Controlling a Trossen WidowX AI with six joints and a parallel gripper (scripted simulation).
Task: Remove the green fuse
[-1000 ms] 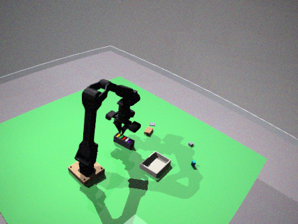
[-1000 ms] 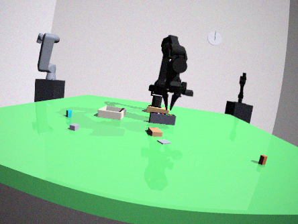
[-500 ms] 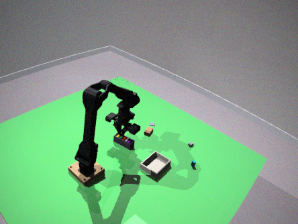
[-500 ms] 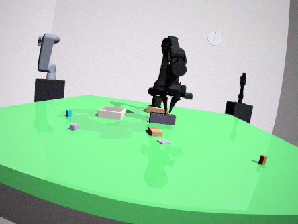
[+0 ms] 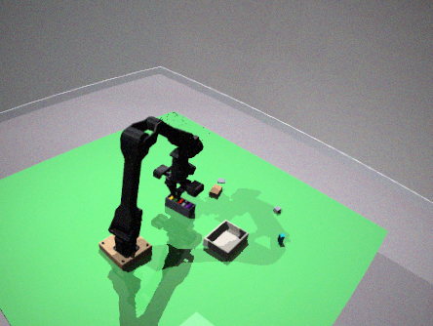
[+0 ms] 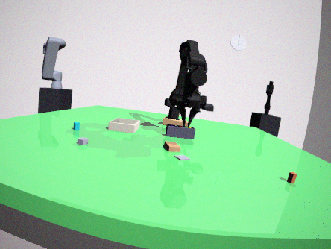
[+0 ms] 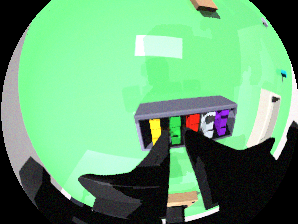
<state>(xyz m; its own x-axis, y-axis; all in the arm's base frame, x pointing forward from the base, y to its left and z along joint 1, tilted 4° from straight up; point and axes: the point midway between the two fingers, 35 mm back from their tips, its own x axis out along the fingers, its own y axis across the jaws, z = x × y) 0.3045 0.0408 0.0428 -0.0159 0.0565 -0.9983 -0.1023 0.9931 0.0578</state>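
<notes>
The gripper (image 5: 177,196) (image 6: 186,126) (image 7: 174,132) has its fingers slightly apart, holding nothing, above the green fuse (image 5: 177,200) (image 7: 175,131), which sits in the block (image 5: 180,208) (image 6: 180,132) (image 7: 187,106), inward from the worktop's (image 5: 293,273) (image 6: 130,186) (image 7: 75,75) edges.

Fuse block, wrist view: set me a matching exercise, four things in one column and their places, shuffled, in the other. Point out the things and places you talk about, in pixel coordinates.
Things
1. green fuse (image 5: 176,199) (image 7: 175,130)
2. purple fuse (image 5: 188,206) (image 7: 222,122)
3. tray (image 5: 215,248) (image 6: 123,128) (image 7: 258,120)
4. white fuse (image 7: 208,125)

Places, as the wrist view shows them
A. outside the fuse block (image 5: 180,210) (image 6: 180,132) (image 7: 185,106), off to its right
B. second from the left in the row
C. second from the right in the row
D. at the right end of the row

Right pairs: 1-B, 2-D, 3-A, 4-C
</notes>
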